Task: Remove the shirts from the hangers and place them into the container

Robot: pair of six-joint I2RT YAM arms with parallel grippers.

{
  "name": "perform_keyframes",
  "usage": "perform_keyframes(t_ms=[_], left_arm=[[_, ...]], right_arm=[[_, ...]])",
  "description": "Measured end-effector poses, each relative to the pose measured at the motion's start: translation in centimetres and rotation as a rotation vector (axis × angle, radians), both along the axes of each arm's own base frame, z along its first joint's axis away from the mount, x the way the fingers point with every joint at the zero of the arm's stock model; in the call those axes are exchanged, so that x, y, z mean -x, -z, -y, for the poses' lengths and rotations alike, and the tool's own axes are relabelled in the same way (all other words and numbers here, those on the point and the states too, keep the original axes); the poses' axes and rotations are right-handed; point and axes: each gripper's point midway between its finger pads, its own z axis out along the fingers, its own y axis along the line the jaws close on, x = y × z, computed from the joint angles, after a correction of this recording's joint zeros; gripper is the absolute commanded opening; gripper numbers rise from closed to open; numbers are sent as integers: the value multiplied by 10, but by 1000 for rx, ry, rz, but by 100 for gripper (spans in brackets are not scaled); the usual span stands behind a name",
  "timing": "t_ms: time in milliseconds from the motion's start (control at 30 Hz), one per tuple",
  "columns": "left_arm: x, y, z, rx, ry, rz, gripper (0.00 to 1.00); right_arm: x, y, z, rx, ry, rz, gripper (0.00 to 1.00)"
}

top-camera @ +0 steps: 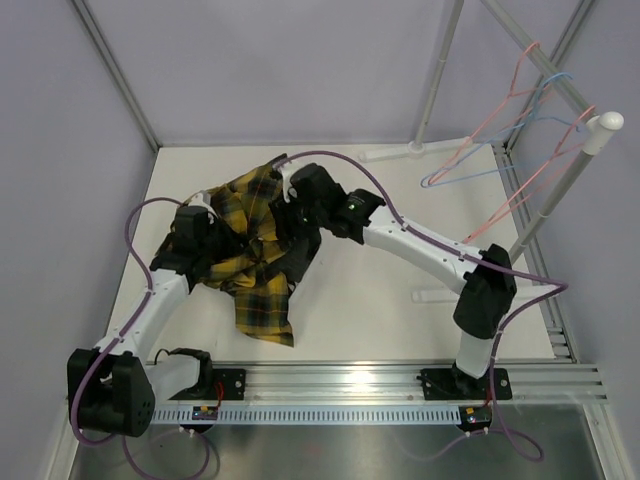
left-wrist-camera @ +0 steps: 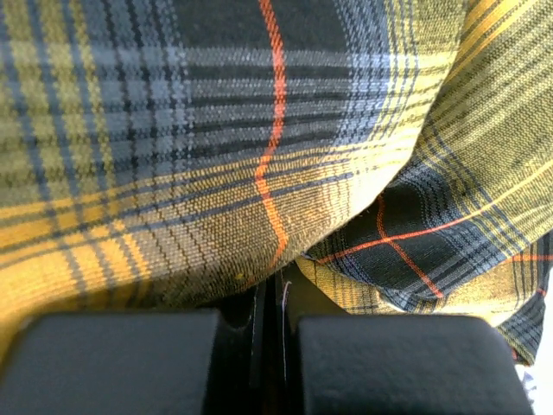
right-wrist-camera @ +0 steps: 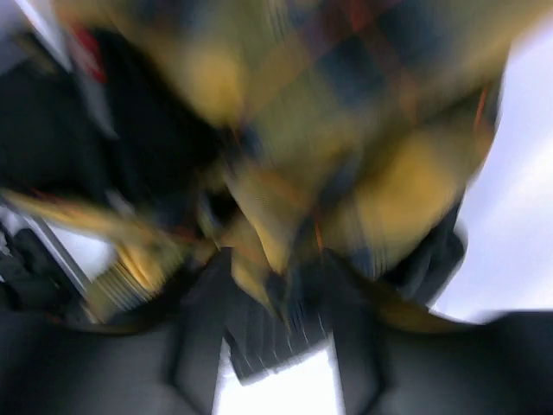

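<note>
The yellow-and-black plaid shirt hangs bunched between my two grippers over the middle-left of the table, its tail drooping to the tabletop. My left gripper is at the shirt's left side; in its wrist view the jaws are pressed together with plaid cloth draped right over their tips. My right gripper is at the shirt's right side. Its wrist view is blurred, but the fingers stand apart with dark striped cloth lying between them and plaid cloth just beyond. Bare pink and blue hangers hang at the right. The container is out of view.
A white pole with a round knob slants over the right side and carries the hangers. Its white foot bars lie on the table at the back and at the right. Frame posts and purple walls enclose the table.
</note>
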Motion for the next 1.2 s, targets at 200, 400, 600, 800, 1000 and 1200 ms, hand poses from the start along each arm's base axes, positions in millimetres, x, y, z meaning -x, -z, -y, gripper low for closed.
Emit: perform_keyframes(t_ms=[200, 400, 600, 800, 1000, 1200], left_arm=[[-5, -7, -9, -27, -50, -9, 0], [-6, -7, -10, -13, -80, -13, 0], [-4, -13, -8, 4, -75, 6, 0], [0, -26, -8, 7, -64, 54, 0], [3, -23, -6, 9, -54, 50, 0], [3, -21, -6, 12, -49, 51, 0]], right_arm=[[68, 34, 68, 28, 6, -112, 66], [132, -65, 81, -364, -159, -31, 78], [170, -4, 54, -368, -307, -174, 81], [168, 56, 43, -279, -289, -288, 77], [165, 47, 28, -347, -323, -267, 76], [161, 67, 16, -331, -331, -302, 76]])
